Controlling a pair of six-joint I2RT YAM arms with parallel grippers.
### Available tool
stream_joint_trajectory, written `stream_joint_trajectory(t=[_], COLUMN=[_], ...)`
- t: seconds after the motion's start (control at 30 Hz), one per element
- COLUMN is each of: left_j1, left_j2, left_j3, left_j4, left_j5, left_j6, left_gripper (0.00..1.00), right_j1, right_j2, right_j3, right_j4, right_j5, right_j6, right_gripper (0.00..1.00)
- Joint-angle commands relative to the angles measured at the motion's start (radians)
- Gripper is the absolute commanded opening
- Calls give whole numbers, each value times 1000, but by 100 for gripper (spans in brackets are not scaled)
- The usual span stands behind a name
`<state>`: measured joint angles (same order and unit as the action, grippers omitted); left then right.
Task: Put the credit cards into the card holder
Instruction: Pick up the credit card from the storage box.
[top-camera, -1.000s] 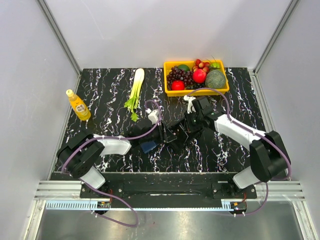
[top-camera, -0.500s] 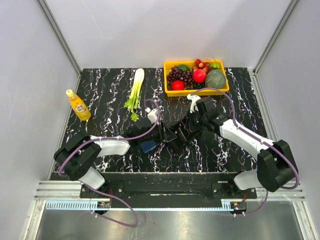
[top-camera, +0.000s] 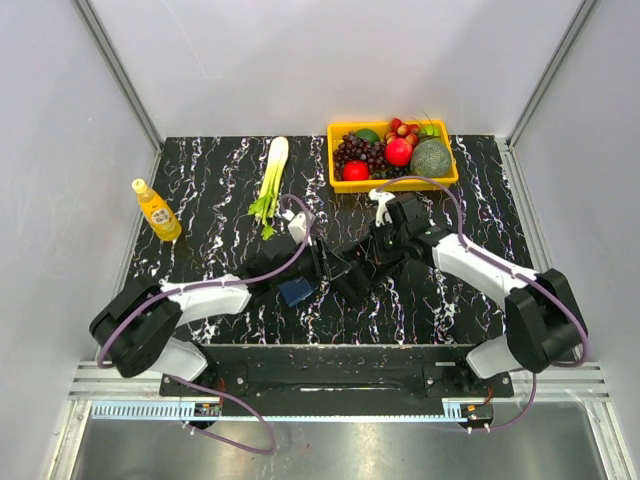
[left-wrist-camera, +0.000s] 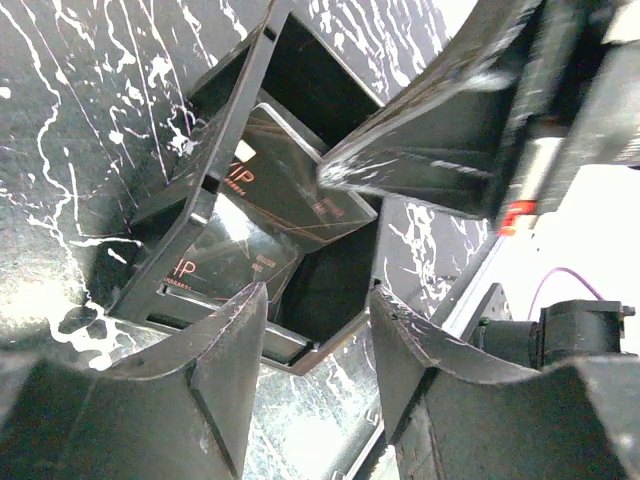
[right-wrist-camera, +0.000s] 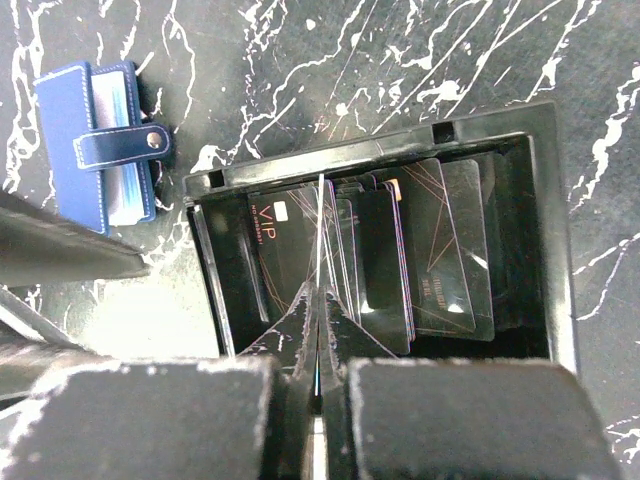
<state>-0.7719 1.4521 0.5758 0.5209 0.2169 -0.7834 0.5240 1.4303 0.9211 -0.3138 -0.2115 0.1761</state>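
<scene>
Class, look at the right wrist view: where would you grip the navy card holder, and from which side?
Likely best: grip the card holder across its two long edges, clear of the snap strap, coming straight down from above, since it lies flat on the table, strapped shut.

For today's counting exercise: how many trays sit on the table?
2: a yellow fruit tray at the back right, and a black tray holding cards mid-table. None seem hidden.

Top camera overhead; both wrist cameras close, sharing black tray (right-wrist-camera: 520, 200).
</scene>
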Motion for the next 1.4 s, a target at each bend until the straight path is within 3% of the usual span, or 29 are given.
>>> stream_joint_trajectory(t=[0.0,0.37,0.7,1.37], left_j1=[3,3,5,6], left_j2=[-122,-271,-259,-219], left_j3=[-7,25,15,16], left_j4=[-33,-226,-213,-203], left_j5=[-102,-251,-251,-234], left_j6=[53,161,147,127], left_gripper=[50,51,51,51], right_j1=[42,134,145,188], right_j2=[76,142,179,256], right_j3=[58,71,93,136], right_j4=[-21,-25,-13,-39], right_j5=[18,138,-15,-22], right_j6=[-27,-46,-30,-32], right_gripper=[0,0,0,3])
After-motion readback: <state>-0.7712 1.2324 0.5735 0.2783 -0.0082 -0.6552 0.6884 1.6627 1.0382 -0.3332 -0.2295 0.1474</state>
